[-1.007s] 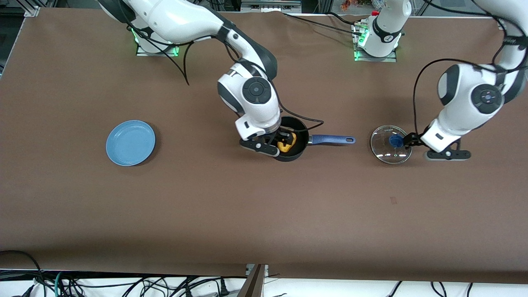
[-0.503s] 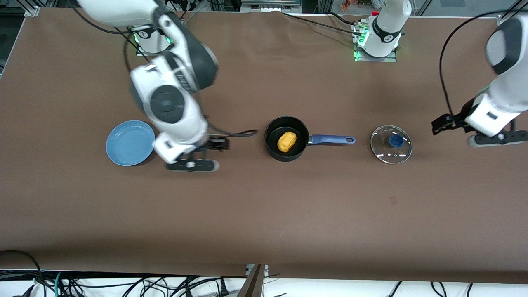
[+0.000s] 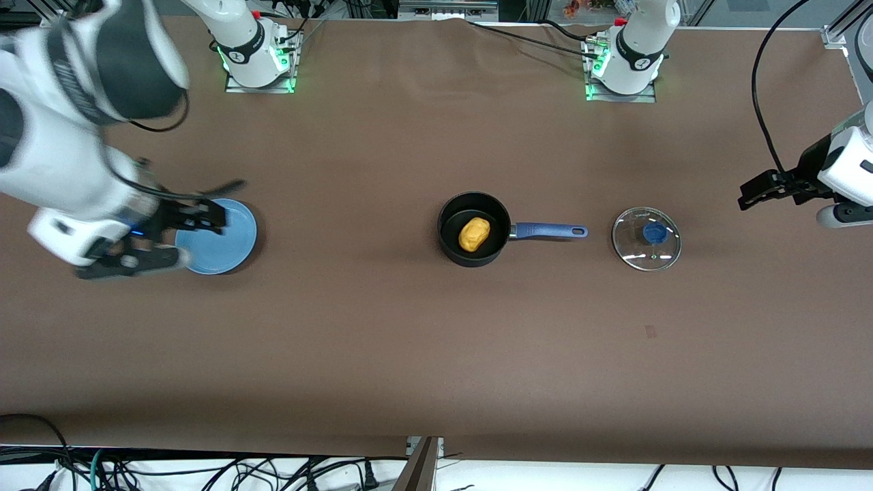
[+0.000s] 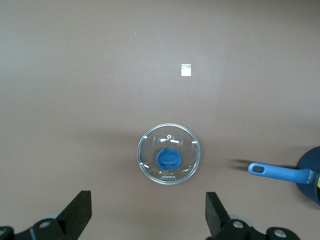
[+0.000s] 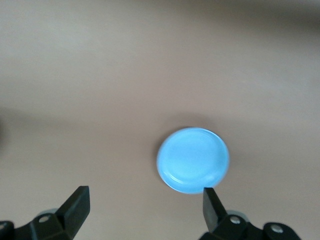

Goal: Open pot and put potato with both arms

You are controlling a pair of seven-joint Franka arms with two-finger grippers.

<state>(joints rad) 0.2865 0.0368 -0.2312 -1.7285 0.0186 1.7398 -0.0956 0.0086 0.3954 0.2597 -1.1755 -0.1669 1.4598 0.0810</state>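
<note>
Front view: potato (image 3: 474, 234) in pot (image 3: 451, 247).

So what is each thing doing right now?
pot: open, upright on the table
potato: lying in the pot
lid: off, flat on the table, knob up
plate: empty
left gripper: open, holding nothing
right gripper: open, holding nothing, over the plate
</note>
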